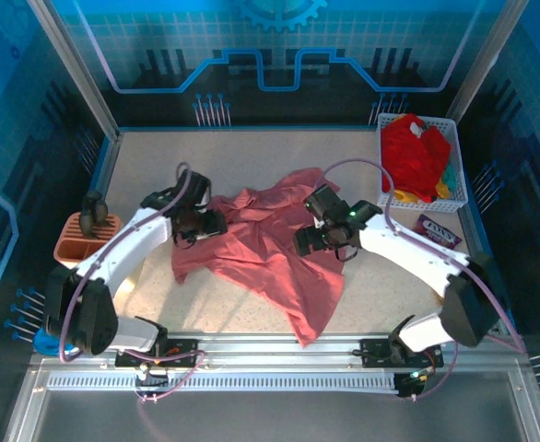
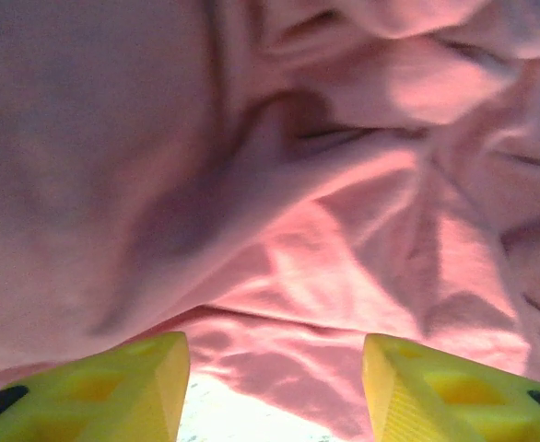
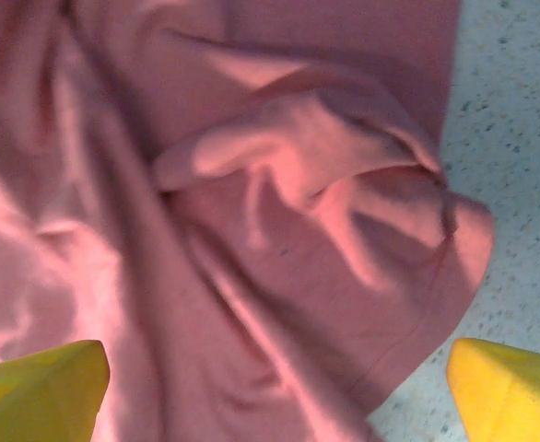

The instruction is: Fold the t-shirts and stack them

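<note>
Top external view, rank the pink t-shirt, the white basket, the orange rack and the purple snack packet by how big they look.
Largest to smallest:
1. pink t-shirt, by far the widest
2. white basket
3. orange rack
4. purple snack packet, clearly the smallest

A shirt [image 1: 261, 249] lies spread mid-table [image 1: 390, 285]; behind right, a basket [image 1: 456, 161] holds more shirts [image 1: 413, 152], with apparently a packet [image 1: 436, 230] before it.

Top view evenly bright and sharp, blue cast round the edges; wrist views close and soft; pink t-shirt [image 2: 344, 230] blurred, folds deeply shadowed; table [image 2: 242, 419] glares white.
</note>
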